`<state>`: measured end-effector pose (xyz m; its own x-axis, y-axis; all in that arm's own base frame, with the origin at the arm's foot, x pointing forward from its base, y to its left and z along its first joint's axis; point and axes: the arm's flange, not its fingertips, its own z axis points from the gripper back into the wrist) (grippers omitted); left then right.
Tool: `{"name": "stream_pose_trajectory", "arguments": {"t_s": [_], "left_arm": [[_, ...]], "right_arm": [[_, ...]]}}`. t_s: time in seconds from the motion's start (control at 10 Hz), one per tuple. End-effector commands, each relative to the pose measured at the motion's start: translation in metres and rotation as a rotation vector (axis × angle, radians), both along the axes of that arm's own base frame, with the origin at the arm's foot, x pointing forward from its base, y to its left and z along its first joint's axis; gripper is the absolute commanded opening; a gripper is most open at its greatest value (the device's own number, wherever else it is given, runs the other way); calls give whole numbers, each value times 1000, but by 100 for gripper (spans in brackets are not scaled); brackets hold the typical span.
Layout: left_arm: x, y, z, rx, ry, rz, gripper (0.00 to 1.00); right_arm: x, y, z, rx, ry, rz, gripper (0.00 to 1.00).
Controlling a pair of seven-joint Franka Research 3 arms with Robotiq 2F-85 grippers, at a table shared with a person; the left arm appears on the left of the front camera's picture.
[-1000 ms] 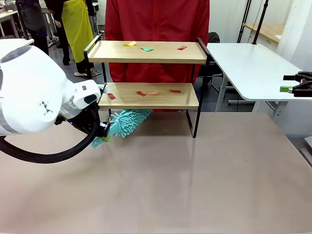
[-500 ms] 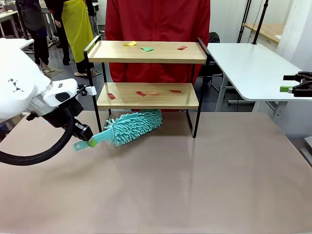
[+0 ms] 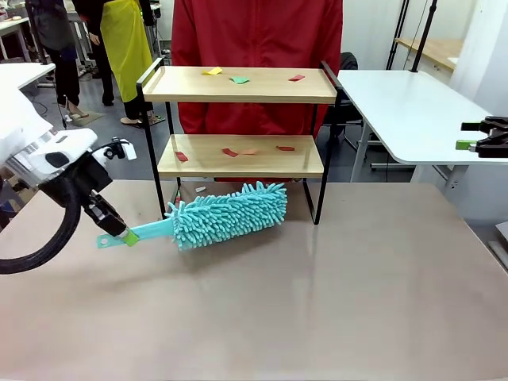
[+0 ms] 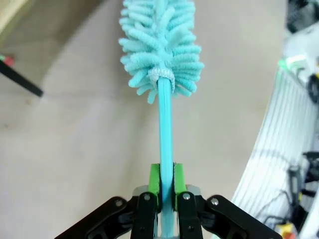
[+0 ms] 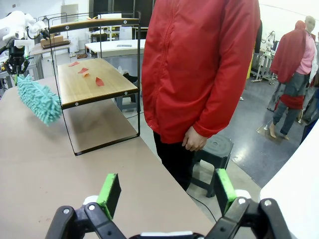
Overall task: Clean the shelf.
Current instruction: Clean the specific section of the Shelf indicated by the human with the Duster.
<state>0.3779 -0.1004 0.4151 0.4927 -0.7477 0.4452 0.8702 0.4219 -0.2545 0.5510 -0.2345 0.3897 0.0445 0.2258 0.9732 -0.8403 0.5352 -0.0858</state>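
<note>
White left arm (image 3: 32, 151), looped black cable (image 3: 48, 255) — black fingers (image 4: 145, 216), green pads (image 4: 154, 177), silver screws (image 4: 182, 196).

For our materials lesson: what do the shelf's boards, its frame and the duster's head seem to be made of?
Shelf boards: light wood or wood-look laminate, matte, faint grain.
Frame: thin black metal, likely painted; slim straight bars.
Duster head: teal microfibre chenille, apparently; soft noodle-like tufts.

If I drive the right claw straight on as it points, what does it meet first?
Probably the person in the red jacket, dead ahead of the right claw; the shelf lies off to the side. Depth is unclear.
</note>
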Motion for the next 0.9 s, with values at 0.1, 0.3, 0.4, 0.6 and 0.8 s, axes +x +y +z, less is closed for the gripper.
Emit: {"name": "stream_pose_trajectory", "arguments": {"t_s": [0.1, 0.3, 0.4, 0.6, 0.8], "left_arm": [[-6, 19, 22, -55, -61, -179, 13], [-21, 40, 63, 48, -70, -217, 13], [-27, 51, 81, 113, -54, -217, 13], [-41, 63, 114, 234, -30, -266, 13], [-37, 64, 97, 174, -44, -245, 13]], "right_arm": [[-2, 2, 2, -3, -1, 3, 100], [-2, 2, 2, -3, -1, 3, 100], [-2, 2, 2, -3, -1, 3, 100], [-2, 2, 2, -3, -1, 3, 100], [-2, 2, 2, -3, -1, 3, 100]]}}
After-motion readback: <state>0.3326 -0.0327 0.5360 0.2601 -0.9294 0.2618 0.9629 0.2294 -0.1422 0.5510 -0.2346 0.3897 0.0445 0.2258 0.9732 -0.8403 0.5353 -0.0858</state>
